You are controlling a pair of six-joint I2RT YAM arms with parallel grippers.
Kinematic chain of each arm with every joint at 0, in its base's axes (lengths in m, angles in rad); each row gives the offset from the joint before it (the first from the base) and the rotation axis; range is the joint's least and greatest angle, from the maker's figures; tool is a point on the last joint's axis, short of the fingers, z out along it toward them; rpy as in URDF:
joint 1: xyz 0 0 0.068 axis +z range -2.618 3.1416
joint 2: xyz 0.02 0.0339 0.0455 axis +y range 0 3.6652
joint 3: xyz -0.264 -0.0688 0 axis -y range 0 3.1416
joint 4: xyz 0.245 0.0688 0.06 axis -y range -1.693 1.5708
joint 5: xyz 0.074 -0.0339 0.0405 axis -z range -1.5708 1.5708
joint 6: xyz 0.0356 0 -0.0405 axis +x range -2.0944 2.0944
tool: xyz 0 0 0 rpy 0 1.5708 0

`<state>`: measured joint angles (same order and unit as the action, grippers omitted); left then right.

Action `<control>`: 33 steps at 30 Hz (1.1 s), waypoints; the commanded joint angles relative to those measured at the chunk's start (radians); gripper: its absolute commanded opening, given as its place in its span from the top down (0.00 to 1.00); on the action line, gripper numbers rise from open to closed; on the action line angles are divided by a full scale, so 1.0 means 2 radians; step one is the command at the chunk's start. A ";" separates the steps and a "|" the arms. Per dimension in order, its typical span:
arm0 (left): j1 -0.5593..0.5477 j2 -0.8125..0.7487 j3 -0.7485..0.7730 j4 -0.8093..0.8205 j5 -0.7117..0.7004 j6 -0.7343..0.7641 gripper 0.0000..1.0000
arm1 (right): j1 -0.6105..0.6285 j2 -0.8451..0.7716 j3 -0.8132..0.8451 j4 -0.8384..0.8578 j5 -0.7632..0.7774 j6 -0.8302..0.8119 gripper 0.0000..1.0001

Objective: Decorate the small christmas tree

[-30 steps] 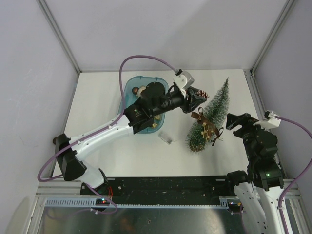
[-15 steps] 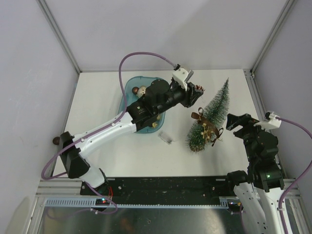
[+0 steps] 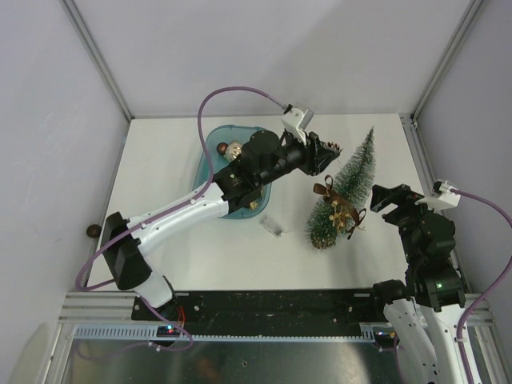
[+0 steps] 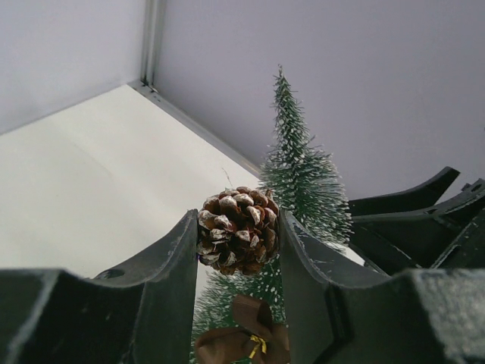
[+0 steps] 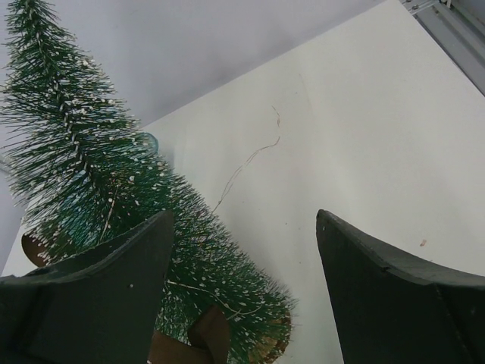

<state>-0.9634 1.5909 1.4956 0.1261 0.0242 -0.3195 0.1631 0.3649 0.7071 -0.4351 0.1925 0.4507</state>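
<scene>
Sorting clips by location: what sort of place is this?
Probably a lab robot cell: a white table walled by plain grey panels on aluminium framing, with left arm and right arm.

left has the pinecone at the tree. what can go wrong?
1. The pinecone sits between the tips of the left fingers; it may slip or roll off the bristles on release.
2. Nothing holds the small christmas tree: the right fingers are open beside it, so a push could shift it.
3. The brown bow already on it could get knocked loose.

Overhead looks down; wrist cameras closely share the tree (image 3: 353, 171).
</scene>
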 commanded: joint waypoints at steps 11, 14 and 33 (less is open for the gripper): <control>0.002 0.012 -0.007 0.036 0.013 -0.076 0.90 | -0.002 0.006 0.016 0.027 -0.004 -0.004 0.20; 0.004 0.020 -0.004 0.037 0.009 -0.081 0.91 | -0.002 0.006 0.016 0.026 -0.004 -0.004 0.20; 0.004 0.033 0.002 0.056 -0.009 -0.092 0.92 | -0.002 0.030 0.014 0.056 -0.009 -0.011 0.20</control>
<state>-0.9577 1.6653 1.4864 0.1795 0.0311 -0.4793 0.1619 0.4004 0.7071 -0.4061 0.1848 0.4431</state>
